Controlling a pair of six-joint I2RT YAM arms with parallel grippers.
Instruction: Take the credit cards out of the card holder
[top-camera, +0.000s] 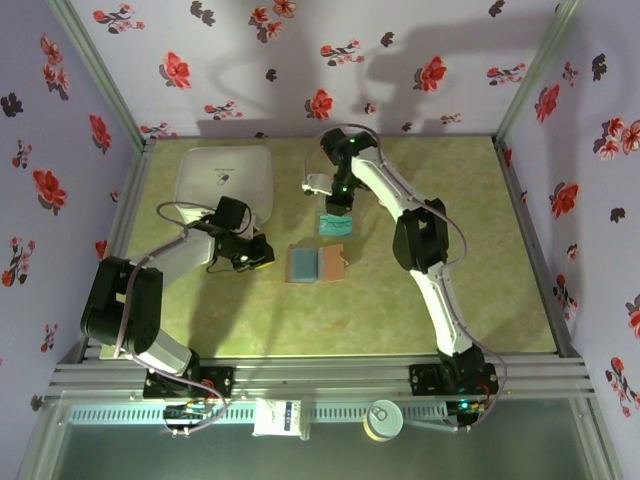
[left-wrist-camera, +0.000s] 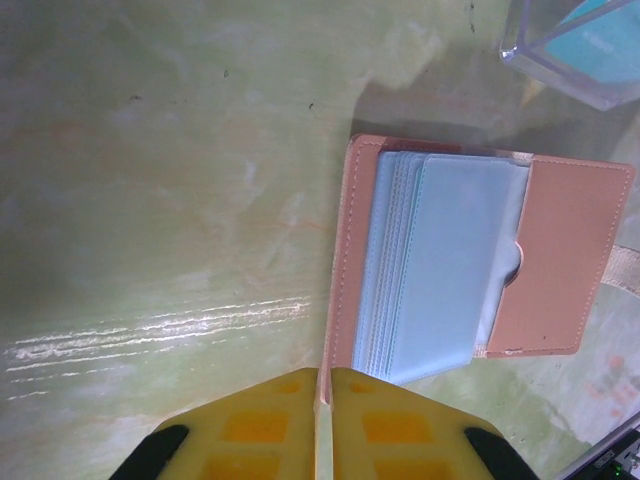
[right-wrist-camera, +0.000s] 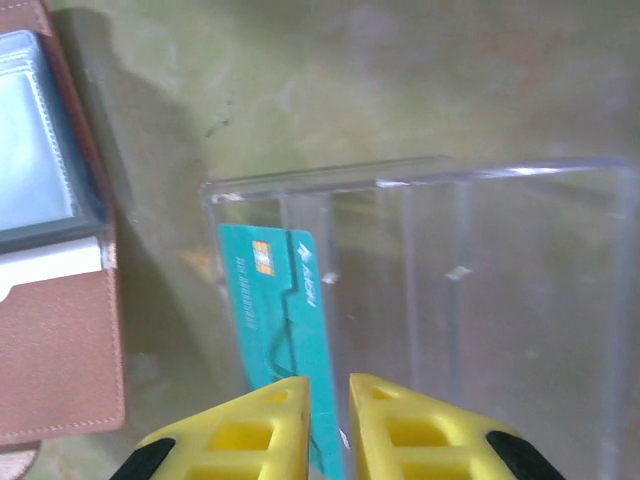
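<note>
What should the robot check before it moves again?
1. Teal card sits in the clear tray: ok.
2. Right gripper free of that card: cannot tell.
3. Card holder lies open on the table: ok.
4. More cards in its blue pockets: cannot tell.
5. Left gripper slightly open at the card holder's edge: ok.
</note>
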